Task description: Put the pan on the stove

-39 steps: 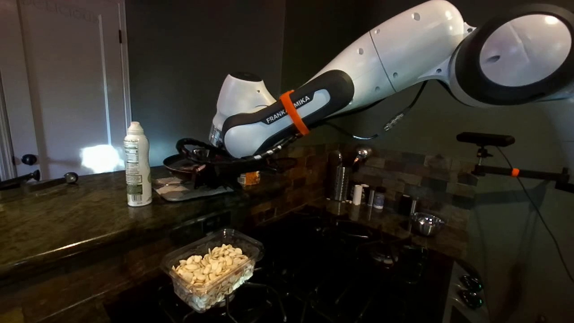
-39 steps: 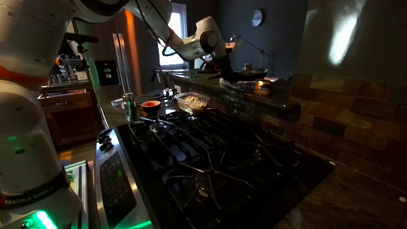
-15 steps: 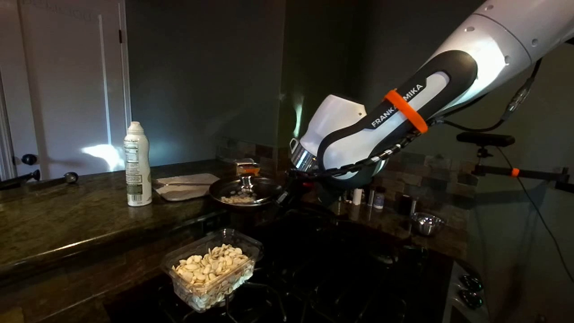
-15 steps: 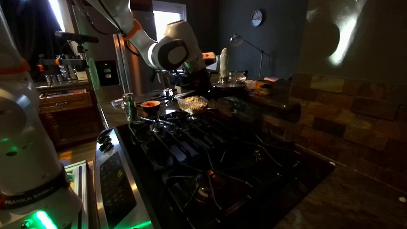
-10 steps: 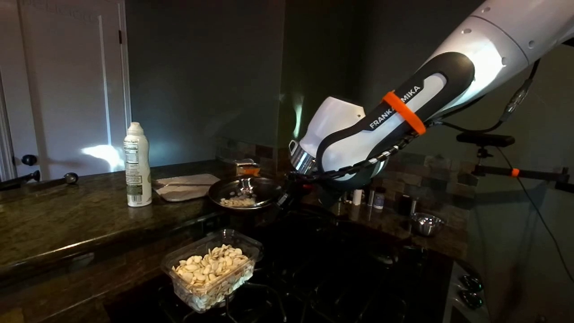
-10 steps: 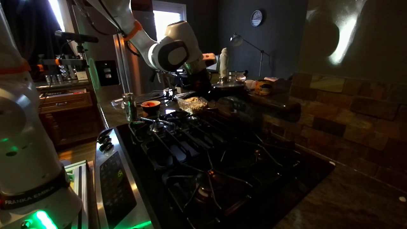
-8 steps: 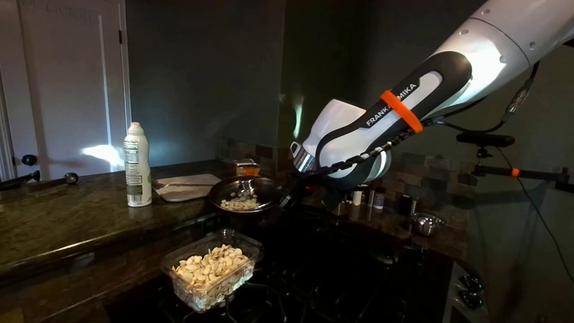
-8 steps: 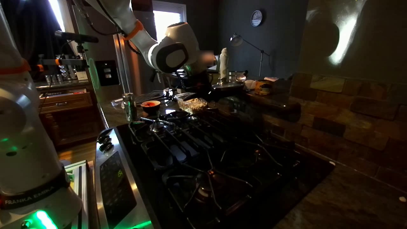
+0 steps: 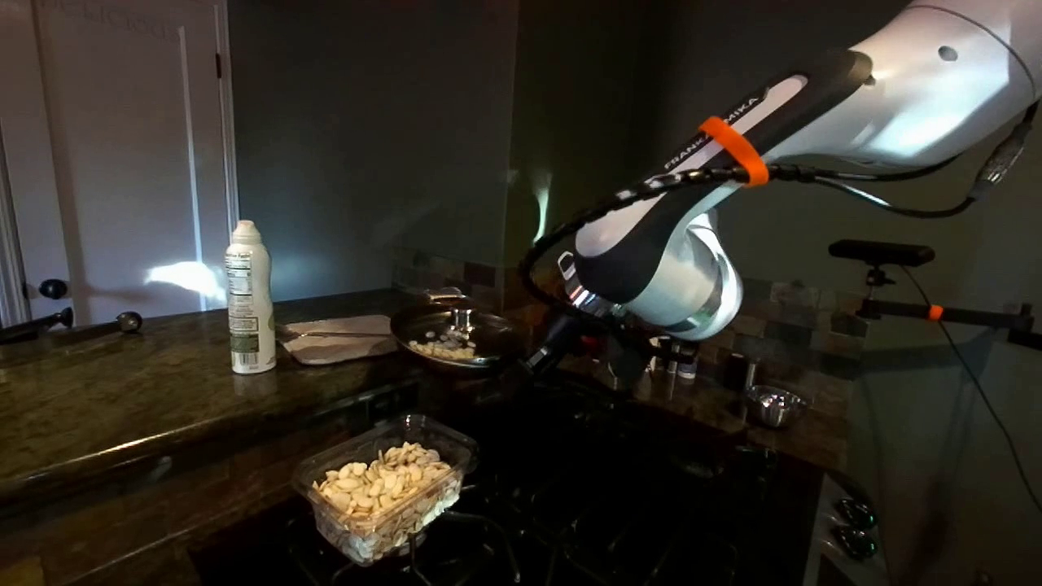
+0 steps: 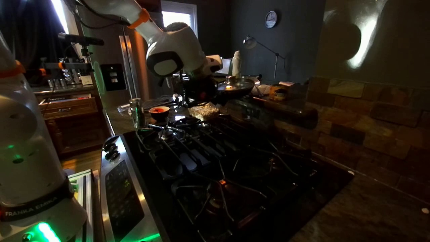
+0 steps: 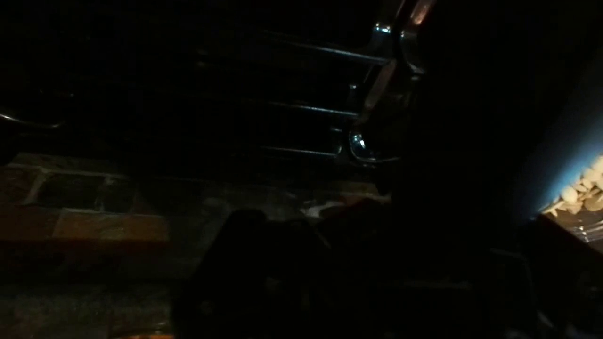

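The pan is dark and round with a shiny rim. It hangs at the raised counter's edge beside the stove, slightly tilted, and also shows in an exterior view. Pale pieces and a small shiny metal knob show at its middle. My gripper is at the pan's near side, shut on its handle; the fingers are too dark to make out, also in an exterior view. The stove is black with metal grates and lies below the pan. In the wrist view the stove grates show; the pan cannot be made out.
A clear dish of pale food stands at the stove's corner. A white bottle and a tray are on the raised counter. A steel bowl, a red-filled bowl and a jar are nearby.
The pan has come with my gripper from over the raised counter toward the stove. In the last half second the wrist has turned and the pan has shifted slightly further from the tray.
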Available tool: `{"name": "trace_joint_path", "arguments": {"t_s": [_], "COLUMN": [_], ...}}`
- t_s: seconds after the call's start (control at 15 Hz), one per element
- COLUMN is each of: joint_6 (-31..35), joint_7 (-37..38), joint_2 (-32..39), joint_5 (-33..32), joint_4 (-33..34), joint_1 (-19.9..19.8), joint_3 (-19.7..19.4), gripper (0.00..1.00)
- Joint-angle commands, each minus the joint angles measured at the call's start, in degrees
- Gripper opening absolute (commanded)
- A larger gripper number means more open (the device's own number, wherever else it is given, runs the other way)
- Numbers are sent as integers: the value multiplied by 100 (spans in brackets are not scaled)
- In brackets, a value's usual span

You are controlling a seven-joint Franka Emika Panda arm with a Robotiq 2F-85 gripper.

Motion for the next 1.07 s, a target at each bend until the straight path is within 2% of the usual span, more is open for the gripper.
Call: {"name": "trace_joint_path", "arguments": {"t_s": [0.0,0.33,0.4,0.47,0.6,1.0], "joint_6": [-156,-252,-315,-282,-196,-168], "joint_7": [-1006,-1141,-1341,-1439,-1828,-3112], "joint_2": [-823,-1047,-573,-583,-580,-661], "joint_5": [774,-164,-135,-184,-8,1343], "joint_4": [-612,-1637,-1282,-1400,-1455,-1416], "joint_1": [85,-476,-689,-730,-703,-277], "joint_3": [-364,-400,-299,-319,-404,-625], "gripper": [0,0,0,0,0,0]}}
